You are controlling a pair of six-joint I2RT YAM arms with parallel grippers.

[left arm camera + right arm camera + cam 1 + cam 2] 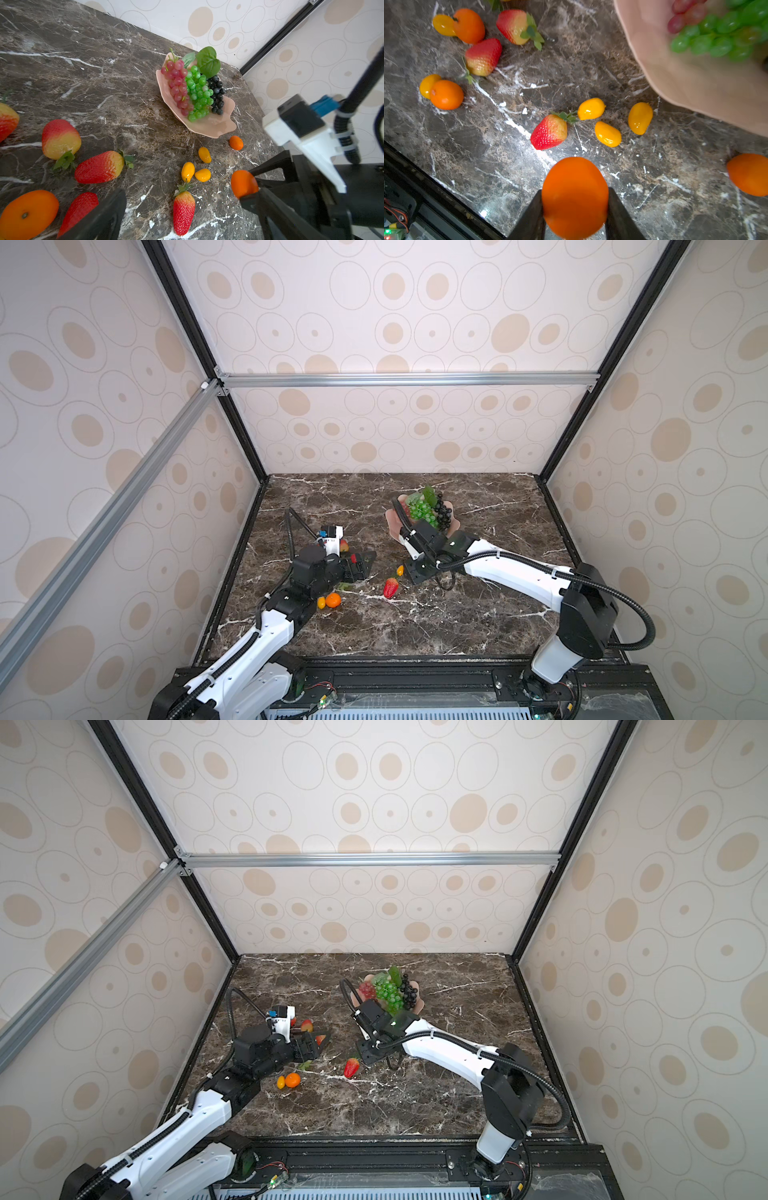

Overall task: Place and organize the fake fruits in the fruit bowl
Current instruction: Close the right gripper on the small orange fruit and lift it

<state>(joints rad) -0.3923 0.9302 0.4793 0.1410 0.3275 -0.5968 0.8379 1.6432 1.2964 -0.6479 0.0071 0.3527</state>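
Observation:
The pale pink fruit bowl (390, 519) (207, 126) (675, 83) stands at mid table and holds red, green and black grape bunches (195, 91). My right gripper (575, 199) (415, 572) is shut on an orange tangerine (575, 197) (244, 184), held well above the marble in front of the bowl. My left gripper (368, 564) is open and hovers over loose fruit, with both fingers (108, 216) showing. A strawberry (184, 212) (390, 588) (549, 133) lies below it. Three yellow ovals (608, 134) (188, 171) lie between that strawberry and the bowl.
Another tangerine (748, 174) (236, 143) rests by the bowl's rim. Several strawberries (99, 167) and a tangerine (28, 214) lie under the left arm. A tangerine (333, 600) and a yellow oval (321, 603) sit near the left arm. Patterned walls enclose the table.

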